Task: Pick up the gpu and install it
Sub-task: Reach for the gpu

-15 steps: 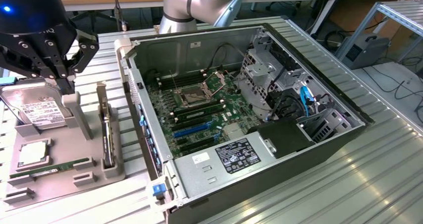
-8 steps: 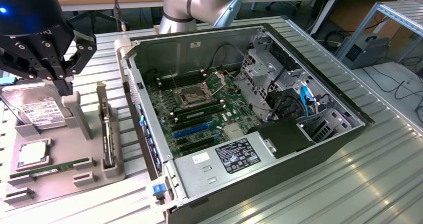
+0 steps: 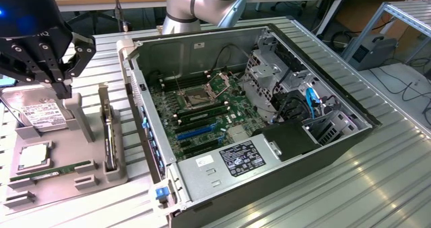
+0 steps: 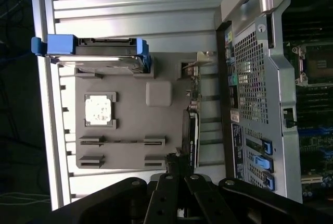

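The gpu point(image 3: 108, 137) point(image 4: 192, 135), a thin flat dark-faced expansion card, stands on edge in a slot of the grey plastic parts fixture point(image 3: 64, 150) point(image 4: 130, 125). In the exterior view it lies at 9 o'clock of the open black-and-silver computer case point(image 3: 303, 172). The black two-finger gripper point(image 3: 62, 89) point(image 4: 177, 164) hovers at the card's 11 o'clock, above the silver white-labelled hard drive point(image 3: 40, 114), with its fingers brought together on nothing and clear of the card.

arm point(image 3: 202, 3): silver-grey tube, joints | gripper point(image 3: 60, 87): black, screws, perhaps blue-lit
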{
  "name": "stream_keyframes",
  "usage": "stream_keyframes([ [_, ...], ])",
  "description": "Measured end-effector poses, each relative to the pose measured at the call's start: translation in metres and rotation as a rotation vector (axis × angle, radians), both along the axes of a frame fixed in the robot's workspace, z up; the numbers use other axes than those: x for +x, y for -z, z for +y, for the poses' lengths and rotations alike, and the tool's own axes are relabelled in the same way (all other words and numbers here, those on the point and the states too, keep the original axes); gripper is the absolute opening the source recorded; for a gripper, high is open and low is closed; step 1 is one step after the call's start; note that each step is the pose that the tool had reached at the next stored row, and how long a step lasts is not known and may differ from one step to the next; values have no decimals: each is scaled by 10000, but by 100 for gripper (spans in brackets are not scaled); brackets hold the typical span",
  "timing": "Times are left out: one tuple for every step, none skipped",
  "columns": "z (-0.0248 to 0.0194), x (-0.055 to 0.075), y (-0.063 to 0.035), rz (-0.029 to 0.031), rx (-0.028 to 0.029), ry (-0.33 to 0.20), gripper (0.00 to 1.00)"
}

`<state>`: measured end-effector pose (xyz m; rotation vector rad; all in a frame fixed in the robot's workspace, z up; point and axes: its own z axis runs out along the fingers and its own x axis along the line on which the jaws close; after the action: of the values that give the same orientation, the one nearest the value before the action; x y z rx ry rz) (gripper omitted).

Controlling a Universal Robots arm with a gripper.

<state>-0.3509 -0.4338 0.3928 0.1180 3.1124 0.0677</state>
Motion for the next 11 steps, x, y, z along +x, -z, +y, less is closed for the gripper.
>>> stream_keyframes([
  [-3, -5, 0, 1, -1, 0, 11],
  [-7, -11, 0, 1, 0, 0, 11],
  [-12, -17, 0, 1, -1, 0, 11],
  [-16, -22, 0, 1, 0, 0, 11],
  [-19, -26, 0, 1, -1, 0, 11],
  [-23, -32, 1, 1, 0, 0, 11],
  [-27, -37, 1, 0, 0, 0, 11],
  [-32, -42, 1, 1, 0, 2, 11],
  [-39, -46, 0, 1, 0, 1, 11],
  [-82, -61, 2, 1, 0, 0, 11],
  [-93, -61, 2, 1, 0, 1, 11],
])
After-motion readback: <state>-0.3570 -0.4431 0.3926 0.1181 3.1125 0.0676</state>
